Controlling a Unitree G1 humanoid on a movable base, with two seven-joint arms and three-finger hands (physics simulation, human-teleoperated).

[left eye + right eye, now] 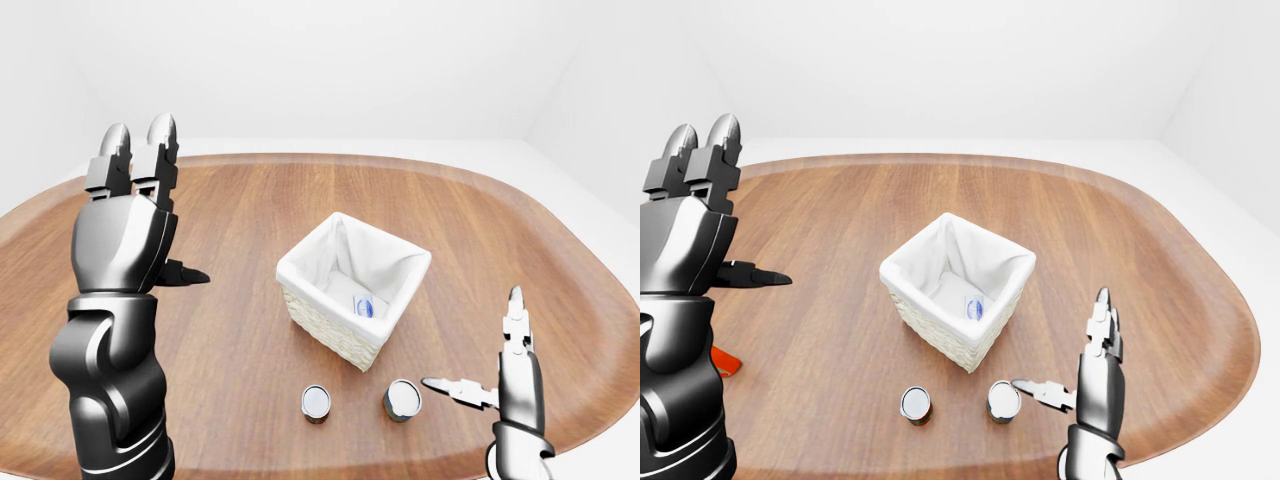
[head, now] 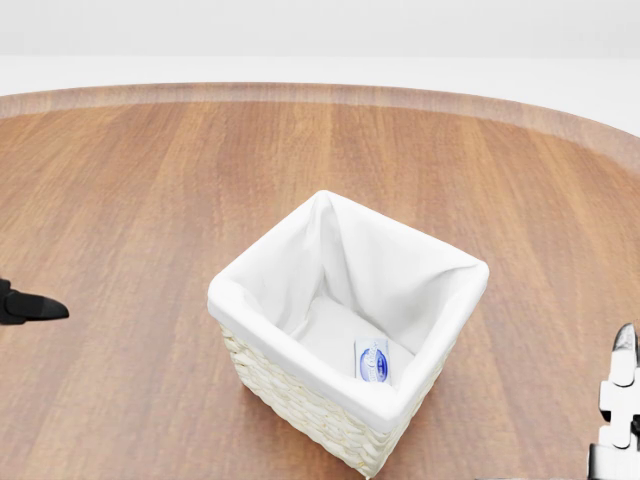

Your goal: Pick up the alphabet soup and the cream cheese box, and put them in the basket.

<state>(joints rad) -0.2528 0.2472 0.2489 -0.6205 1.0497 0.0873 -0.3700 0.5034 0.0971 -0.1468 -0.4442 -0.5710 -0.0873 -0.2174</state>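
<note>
- The big brown wooden tabletop (image 1: 240, 230) filled most of each view, and its edge was round.
- The left hand (image 1: 125, 215) was raised high at the left of the left-eye view. Its fingers pointed up and were spread, and it held nothing.
- The basket (image 2: 300, 395) stood near the middle of the tabletop. It was woven and pale, with a white cloth lining folded over its rim.
- The right hand (image 1: 1095, 365) was low at the right of the right-eye view. Its fingers were open, with some pointing up and one pointing left. It held nothing.
- Inside the basket, the cream cheese box (image 2: 372, 361) stood against the lining near the bottom corner. It was white with a blue oval on it.
- Two small round cans stood on the tabletop below the basket in the eye views. They were near each other but not touching.
- One can (image 1: 1004, 401) was just beside the right hand's side finger. I could not tell if they touched.
- The other can (image 1: 915, 405) was to its left.
- I could not tell which can was the alphabet soup.
- A small red thing (image 1: 727, 361) peeked out beside the left arm in the right-eye view.
</note>
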